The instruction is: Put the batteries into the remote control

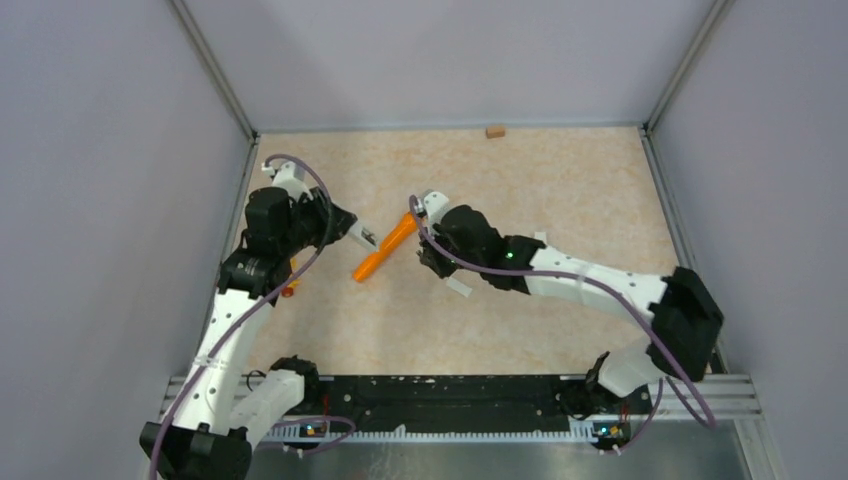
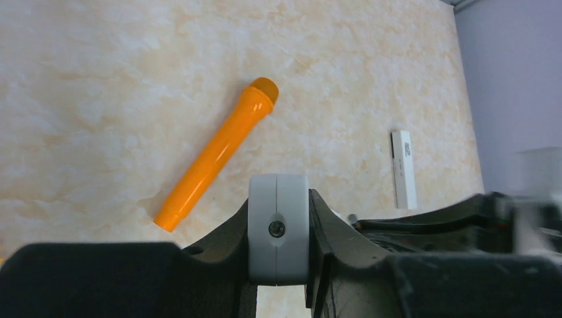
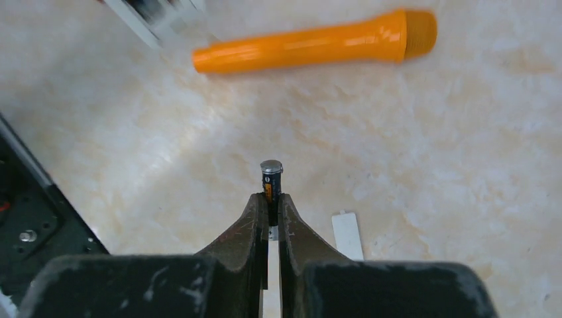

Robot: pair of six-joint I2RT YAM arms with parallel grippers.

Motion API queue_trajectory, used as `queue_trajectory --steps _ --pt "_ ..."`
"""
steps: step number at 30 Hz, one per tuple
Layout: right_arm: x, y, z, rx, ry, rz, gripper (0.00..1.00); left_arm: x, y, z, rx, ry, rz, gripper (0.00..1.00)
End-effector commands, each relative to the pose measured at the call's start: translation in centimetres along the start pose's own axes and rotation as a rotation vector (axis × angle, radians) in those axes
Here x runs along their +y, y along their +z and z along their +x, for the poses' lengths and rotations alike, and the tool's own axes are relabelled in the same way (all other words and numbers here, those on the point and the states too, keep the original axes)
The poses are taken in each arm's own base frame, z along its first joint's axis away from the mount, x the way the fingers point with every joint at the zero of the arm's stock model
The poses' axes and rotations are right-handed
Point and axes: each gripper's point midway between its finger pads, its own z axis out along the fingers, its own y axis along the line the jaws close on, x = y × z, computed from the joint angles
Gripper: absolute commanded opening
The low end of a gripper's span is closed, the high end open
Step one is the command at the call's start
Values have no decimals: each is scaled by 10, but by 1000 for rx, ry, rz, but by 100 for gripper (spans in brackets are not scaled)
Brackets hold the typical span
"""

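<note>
My right gripper point(image 3: 270, 199) is shut on a small dark battery point(image 3: 271, 177) with a silver end, held well above the table; in the top view the gripper point(image 1: 430, 262) is right of the orange tube. My left gripper point(image 2: 278, 212) is shut on the white remote control point(image 2: 278, 255), seen end-on with a seam and a screw. In the top view the left gripper point(image 1: 352, 232) holds the remote point(image 1: 366, 238) left of the tube. The other batteries are not visible.
The orange torch-like tube point(image 1: 385, 247) lies diagonally between the grippers and also shows in the wrist views point(image 2: 215, 152) point(image 3: 318, 45). A flat white cover strip point(image 1: 459, 287) point(image 2: 403, 169) point(image 3: 347, 235) lies beside the right gripper. A small brown block point(image 1: 494, 131) sits at the far edge.
</note>
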Motion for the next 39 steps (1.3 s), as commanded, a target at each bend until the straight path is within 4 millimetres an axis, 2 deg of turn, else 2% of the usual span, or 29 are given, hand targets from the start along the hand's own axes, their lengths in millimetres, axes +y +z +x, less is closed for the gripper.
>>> queue_trajectory --steps 1,5,9,14,22,27,28,29,32,39 --pt "28 -50 -80 -388 -106 -159 0 -25 7 4 35 -19 158 0" --pt "45 -78 -96 -536 -208 -260 0 -44 9 17 116 -22 280 0" --pt "54 -96 -105 -616 -314 -311 0 -61 7 28 181 -26 408 0" --pt "59 -108 -106 -652 -370 -337 0 -78 1 38 228 -38 550 0" --pt "54 -124 -99 -618 -326 -333 0 -96 -10 41 237 -138 694 0" --pt "48 -123 -94 -492 -282 -299 0 -93 -10 43 248 -248 657 0" --pt "47 -127 -99 -472 -267 -293 0 -92 -10 45 253 -281 647 0" --pt "46 -124 -91 -407 -251 -287 0 -91 -9 47 258 -312 641 0" --pt "48 -128 -87 -305 -223 -300 0 -89 -7 52 277 -422 639 0" --pt "71 -141 -81 -196 -158 -426 3 -87 -7 58 287 -469 652 0"
